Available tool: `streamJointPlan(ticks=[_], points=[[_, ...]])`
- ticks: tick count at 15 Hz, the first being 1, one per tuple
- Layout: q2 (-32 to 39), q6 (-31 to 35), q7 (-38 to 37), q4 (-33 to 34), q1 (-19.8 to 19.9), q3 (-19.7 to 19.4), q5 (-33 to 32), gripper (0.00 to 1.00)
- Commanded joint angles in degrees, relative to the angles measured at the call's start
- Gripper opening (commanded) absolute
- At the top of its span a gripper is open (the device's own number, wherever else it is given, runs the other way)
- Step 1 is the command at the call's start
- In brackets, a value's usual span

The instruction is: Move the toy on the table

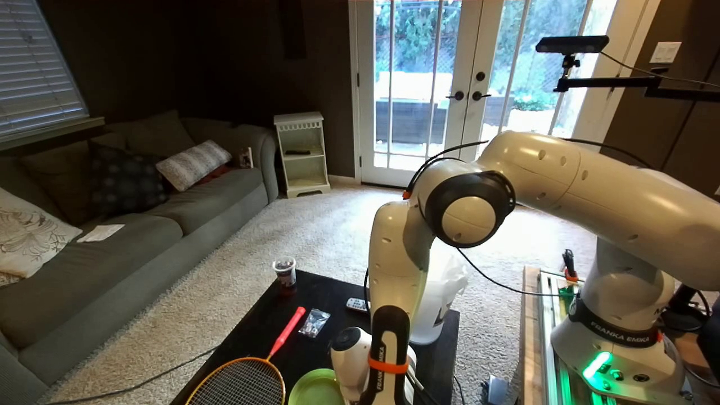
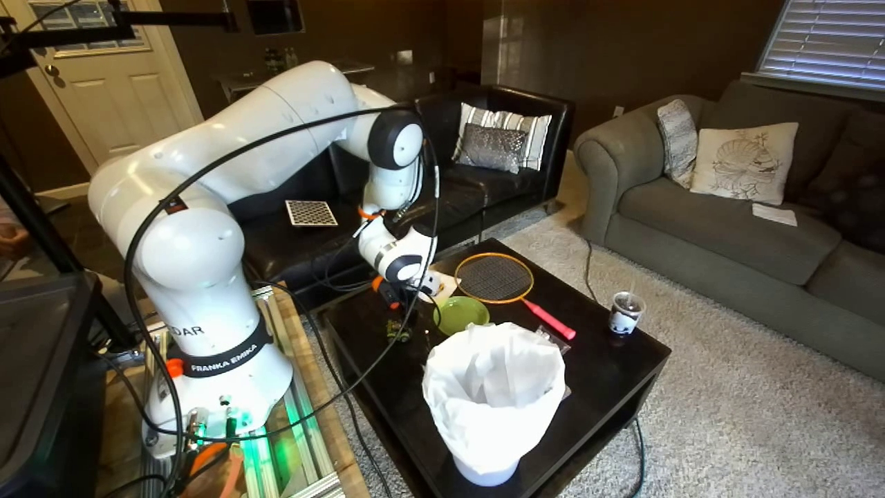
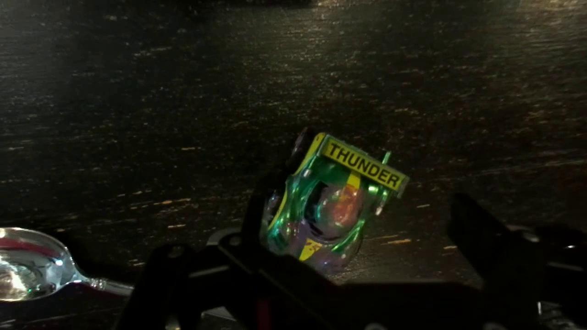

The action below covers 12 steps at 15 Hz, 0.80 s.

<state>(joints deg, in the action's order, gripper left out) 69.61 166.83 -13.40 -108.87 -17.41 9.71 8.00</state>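
Note:
The toy is a green and purple see-through car (image 3: 328, 206) with a yellow "THUNDER" label on its rear wing. It sits on the black table (image 2: 601, 373), and in an exterior view it is small near the table's edge on the robot's side (image 2: 398, 330). My gripper (image 3: 362, 197) is open above the table, with the car below its fingers. The left finger in the wrist view looks close to the car's side, and whether it touches I cannot tell. A gap separates the car from the right finger. The car's front is partly hidden by the gripper.
A spoon (image 3: 32, 266) lies left of the gripper in the wrist view. A green bowl (image 2: 462, 315), a racket (image 2: 494, 278), a white-lined bin (image 2: 491, 394) and a cup (image 2: 626, 312) stand or lie on the table. A remote (image 1: 356, 304) lies by the bin.

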Motion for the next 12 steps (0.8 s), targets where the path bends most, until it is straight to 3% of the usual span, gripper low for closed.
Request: streamJointPlan(ticks=[1, 12], points=[[0.3, -0.2, -0.3, 0.5, -0.6, -0.3, 0.2, 1.00], [2.9, 1.7, -7.0, 2.3, -1.5, -0.4, 4.0, 1.00]])
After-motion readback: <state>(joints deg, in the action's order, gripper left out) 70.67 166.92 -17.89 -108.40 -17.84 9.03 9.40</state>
